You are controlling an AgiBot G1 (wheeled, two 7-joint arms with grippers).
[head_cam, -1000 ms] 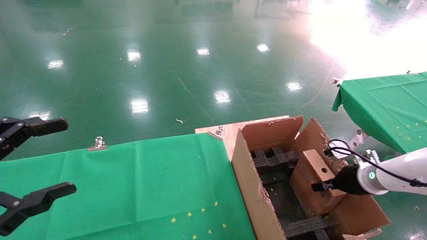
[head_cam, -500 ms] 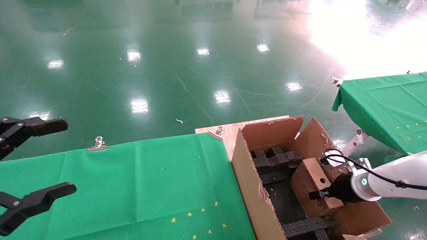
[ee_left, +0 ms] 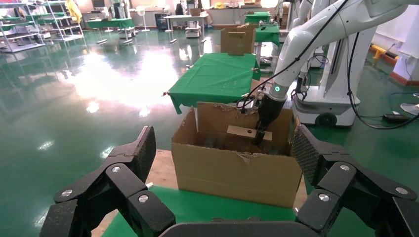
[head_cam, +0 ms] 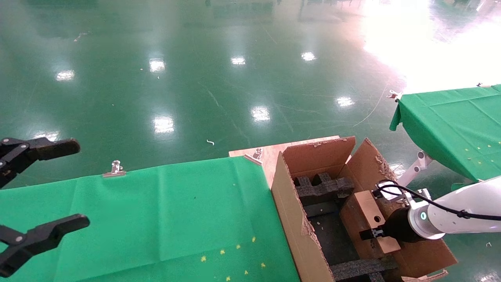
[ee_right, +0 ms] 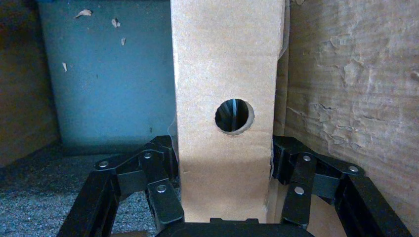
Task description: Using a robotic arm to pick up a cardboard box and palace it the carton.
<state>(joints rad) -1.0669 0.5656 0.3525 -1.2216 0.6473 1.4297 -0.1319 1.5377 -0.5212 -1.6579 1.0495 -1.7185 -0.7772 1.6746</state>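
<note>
Right end effector (ee_right: 225,190) clamped, white arm (head_cam: 465,211) angled low; left end effector (head_cam: 43,188) parked (fingers spread wide).

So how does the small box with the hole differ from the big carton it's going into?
The cardboard box is much smaller than the carton. The box is closed, with a round hole in one face; the carton stands open, flaps up with torn edges, black foam inserts inside. The box is clamped by the right gripper inside the carton, against its right-hand wall; the carton rests on the bare wooden end of the green-covered table. Both are plain brown cardboard.
</note>
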